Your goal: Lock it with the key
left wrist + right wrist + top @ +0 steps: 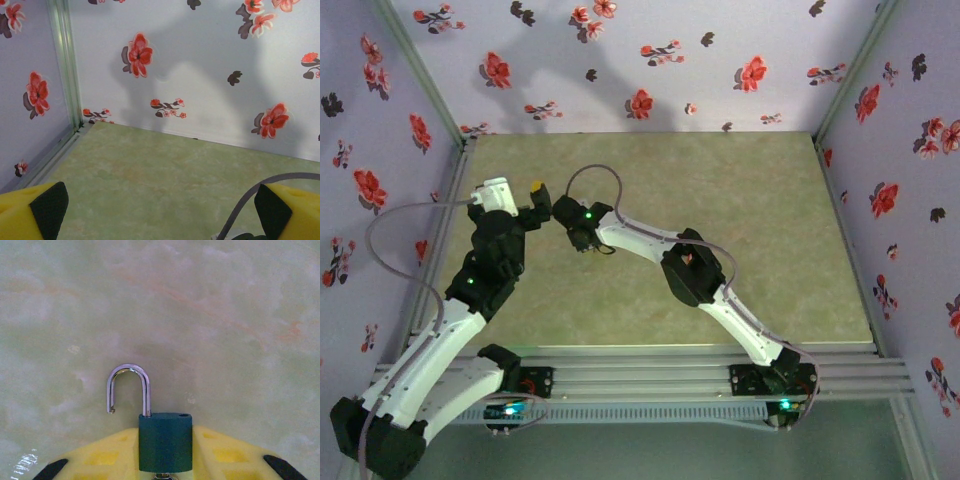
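Flanking the dark green padlock (165, 440), its silver shackle (146, 395) open, jaws of the right gripper (166, 465) stand narrow, grip unclear; those of the left gripper (160, 210) gape wide above the pale green desk (150, 170).

Close in at the right gripper (165, 465), the padlock (165, 440) has a dark green body, matt and smooth, like a painted coat. Its shackle (131, 382), just ahead of the fingers (100, 455), is bright polished metal, properly glossy. Those fingers are dull yellow plastic with moulded dimples. The tabletop (225, 315) beyond is a smooth marbled green sheet, with a faint glint close beside the fingers. On the left gripper (160, 215) it's the same matt yellow plastic, with black rubbery-looking pads (47, 207). Far ahead of it, the flower-printed walls (200, 50) look matt, and the corner post (65, 60) is pale satin metal.
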Motion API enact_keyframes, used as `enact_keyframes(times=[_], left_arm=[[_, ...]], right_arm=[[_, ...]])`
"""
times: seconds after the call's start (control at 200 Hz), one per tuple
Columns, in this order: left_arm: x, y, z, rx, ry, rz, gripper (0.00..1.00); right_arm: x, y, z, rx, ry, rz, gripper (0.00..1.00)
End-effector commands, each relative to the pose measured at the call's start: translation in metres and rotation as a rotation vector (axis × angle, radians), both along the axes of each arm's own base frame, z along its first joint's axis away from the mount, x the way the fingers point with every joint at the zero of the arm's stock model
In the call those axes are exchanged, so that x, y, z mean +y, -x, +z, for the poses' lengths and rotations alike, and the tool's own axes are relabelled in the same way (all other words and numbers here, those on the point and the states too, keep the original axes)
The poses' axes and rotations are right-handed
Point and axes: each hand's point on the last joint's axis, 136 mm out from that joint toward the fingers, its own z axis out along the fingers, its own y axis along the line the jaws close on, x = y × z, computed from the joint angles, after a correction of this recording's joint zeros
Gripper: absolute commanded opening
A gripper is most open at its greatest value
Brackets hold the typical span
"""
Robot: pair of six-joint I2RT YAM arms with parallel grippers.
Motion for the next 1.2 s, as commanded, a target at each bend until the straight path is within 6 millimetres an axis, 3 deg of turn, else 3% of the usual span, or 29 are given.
enact_keyframes(times=[0.0, 0.65, 0.92, 1.195], left_arm=[[0.008, 0.003, 0.01, -0.032, 0.026, 0.029, 0.99], [0.006, 0.0, 0.004, -0.013, 0.022, 0.024, 1.0], [0.001, -0.003, -0.003, 0.018, 0.017, 0.011, 1.0], [-0.011, -0.012, -0.02, 0.096, 0.024, -0.024, 1.0]], right_arm=[[-0.009, 0.007, -0.014, 0.025, 0.058, 0.019, 0.27], [-0.015, 0.031, 0.063, -0.015, -0.125, 0.092, 0.21], [-0.027, 0.048, 0.082, -0.008, -0.177, 0.122, 0.21], [-0.037, 0.067, 0.085, 0.023, -0.238, 0.152, 0.2]])
